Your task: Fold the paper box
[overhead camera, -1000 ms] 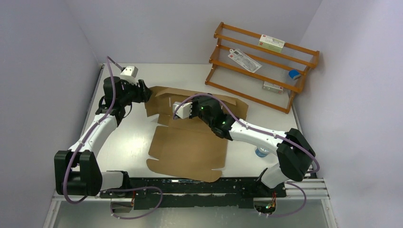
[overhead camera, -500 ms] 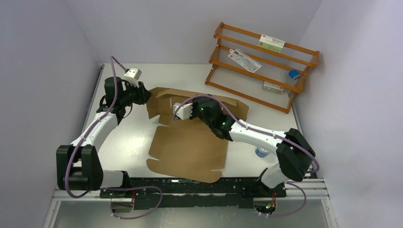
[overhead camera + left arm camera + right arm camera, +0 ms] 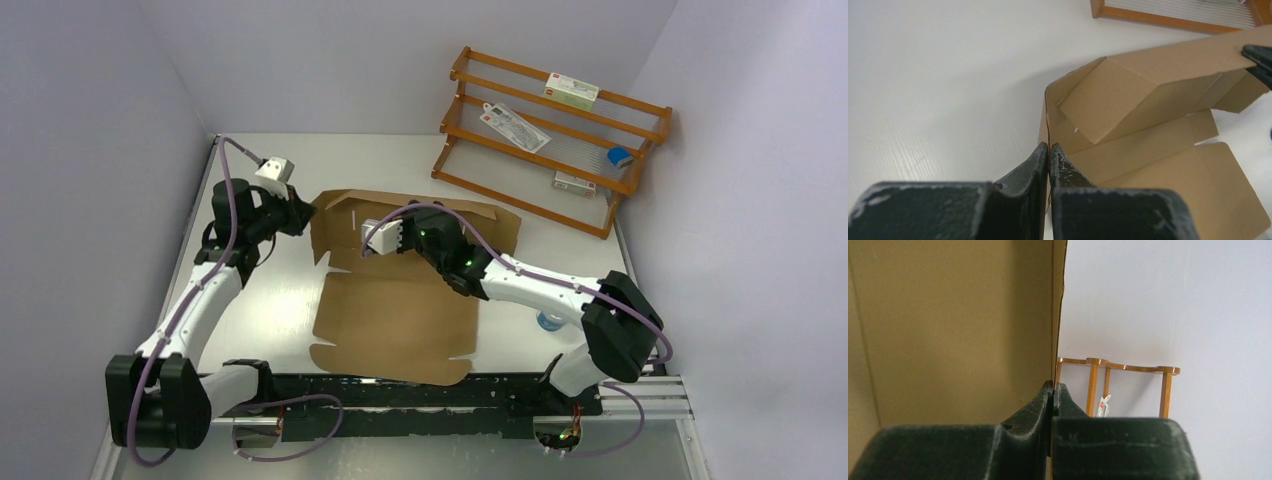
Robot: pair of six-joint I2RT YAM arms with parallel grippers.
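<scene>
The paper box [image 3: 395, 315] is a brown cardboard sheet lying in the middle of the table, its near panel flat and its far part lifted. My left gripper [image 3: 308, 214] is at the box's far-left corner, shut on the thin edge of an upright side flap [image 3: 1045, 120]. In the left wrist view the jaws [image 3: 1049, 148] pinch that edge, and the folded panels [image 3: 1148, 95] lie beyond. My right gripper [image 3: 421, 229] is shut on the raised back wall. In the right wrist view its jaws [image 3: 1053, 386] clamp the edge of the cardboard [image 3: 958, 325].
A wooden rack [image 3: 555, 140] stands at the back right, holding small white cartons [image 3: 571, 92] and a blue item [image 3: 620, 156]. A small blue-and-white tin [image 3: 548, 320] sits by the right arm. Walls close in on the left, back and right.
My left gripper has shut on the box's left side flap and drawn slightly toward the front of the table. That flap now stands more upright. The right gripper keeps its hold.
</scene>
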